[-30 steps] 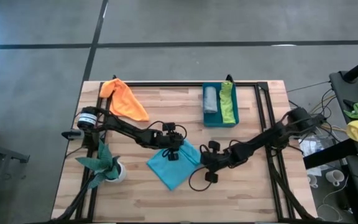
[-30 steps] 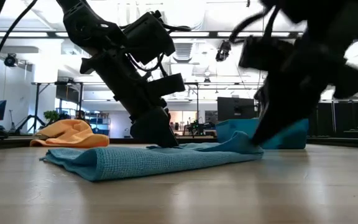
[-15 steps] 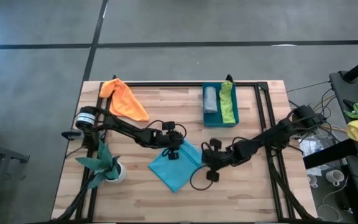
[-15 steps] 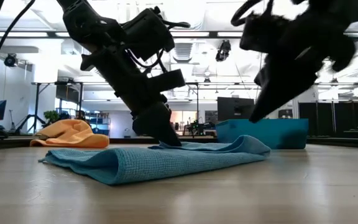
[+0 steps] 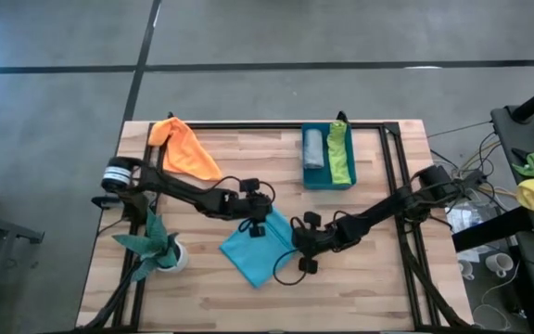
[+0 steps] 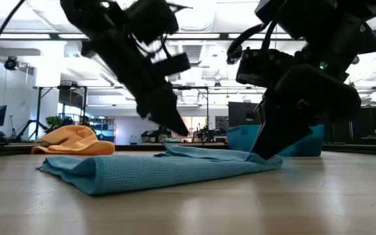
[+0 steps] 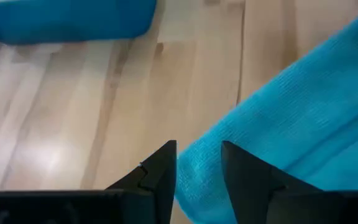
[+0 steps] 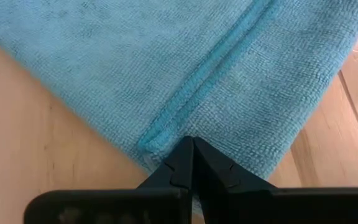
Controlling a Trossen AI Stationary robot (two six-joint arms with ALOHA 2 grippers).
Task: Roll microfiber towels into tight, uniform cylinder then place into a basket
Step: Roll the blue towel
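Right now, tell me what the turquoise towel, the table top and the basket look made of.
Turquoise towel: soft microfiber-like cloth, matte, fine looped nap, stitched hem. Table top: pale wood planks, visible grain, slight sheen. Basket: probably plastic, smooth teal walls.

towel [image 5: 256, 252] mid-table, near side of basket [image 5: 328, 182] | two rolls in basket | plant [image 5: 156, 247] left of towel

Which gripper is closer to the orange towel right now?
Left. The left gripper is at the turquoise towel's far edge, on the orange towel's side; the right gripper is at its other corner, farther away.
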